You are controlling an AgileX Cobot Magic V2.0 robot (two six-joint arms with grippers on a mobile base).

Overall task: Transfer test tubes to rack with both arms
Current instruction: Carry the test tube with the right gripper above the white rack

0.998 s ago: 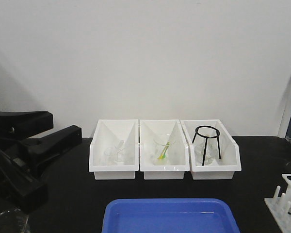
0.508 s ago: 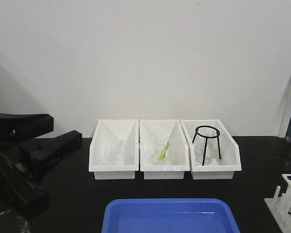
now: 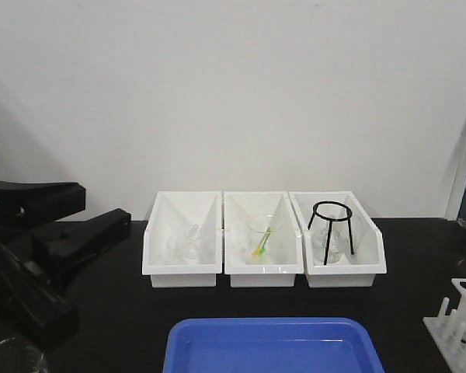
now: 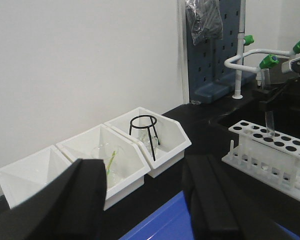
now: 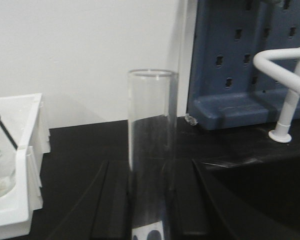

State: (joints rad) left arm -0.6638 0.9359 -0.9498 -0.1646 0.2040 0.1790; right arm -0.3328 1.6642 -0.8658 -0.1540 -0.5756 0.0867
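Since 1 s ago the L gripper (image 4: pixel 145 167) has stayed almost in place in the front view. Since 0.5 s ago almost no shift is seen, and bins (image 4: pixel 165 150), tray (image 3: pixel 272 346) and rack (image 4: pixel 270 155) are unchanged. The jaws of the L gripper are held wide apart, w/ nothing between them and nothing touched. They are pointed toward the bins.

R gripper (image 5: pixel 150 167) is clamped on a tube (image 5: pixel 152 125). The tube is gripped near its middle btw. both jaws, which are pressed on its two sides. Its long axis is kept upright, approx. vertical, w/ the open rim on top. The bottom end is cut off by the frame edge in the R wrist view.

In the L wrist view the same tube is seen hanging below the R gripper, over the rack, slightly tilted. Its lower end is at the level of the rack's top plate, at a hole of the far row. Whether it is already inside the hole cannot be told.

The rack is placed on the black table (image 4: pixel 200 125) at the right side, well apart from the bins and near the tray.
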